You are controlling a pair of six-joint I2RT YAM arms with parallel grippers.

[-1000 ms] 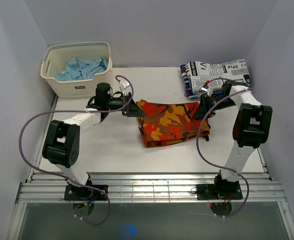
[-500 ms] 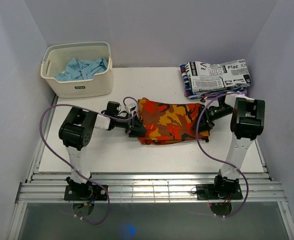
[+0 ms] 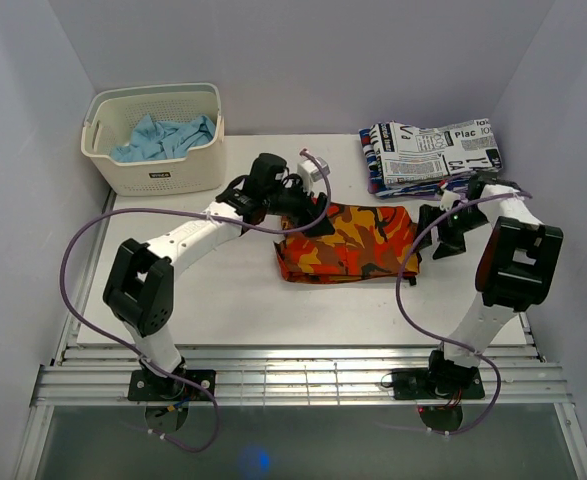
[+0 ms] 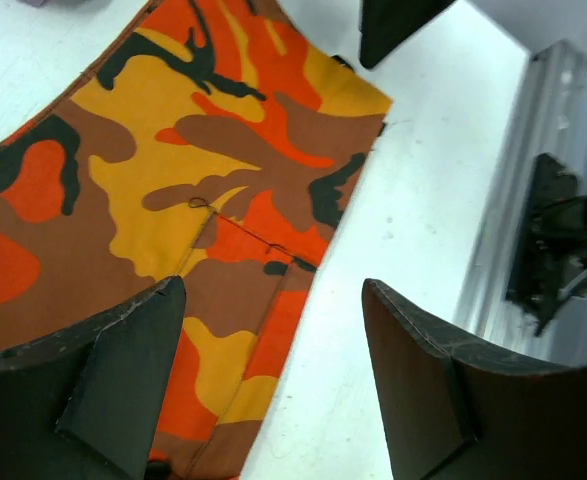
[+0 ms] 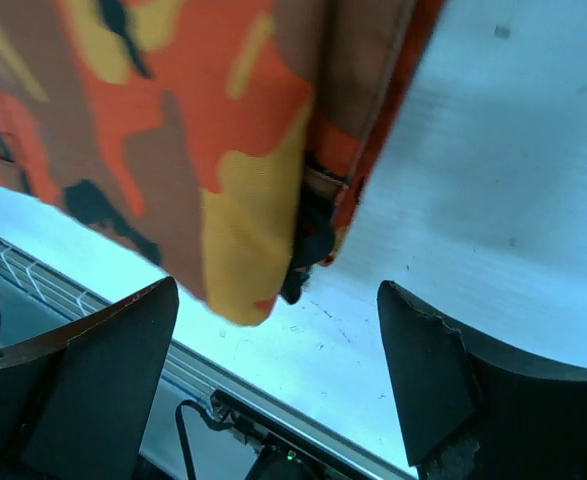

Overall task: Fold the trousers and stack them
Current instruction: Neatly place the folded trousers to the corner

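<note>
Both end effectors have let go since a moment ago. The left end effector (image 3: pixel 311 222) now hangs wide and empty above the far left corner of the trousers (image 3: pixel 351 245). The right end effector (image 3: pixel 440 238) stands wide and empty just beside their right edge. The trousers lie folded mid-surface (image 3: pixel 203 290), flatter than before. A dark scrap (image 5: pixel 308 245) tucked under one corner is hard to identify. Farther back sit a newsprint garment (image 3: pixel 433 150) and a basket (image 3: pixel 153 180) of blue cloth (image 3: pixel 163 138).
</note>
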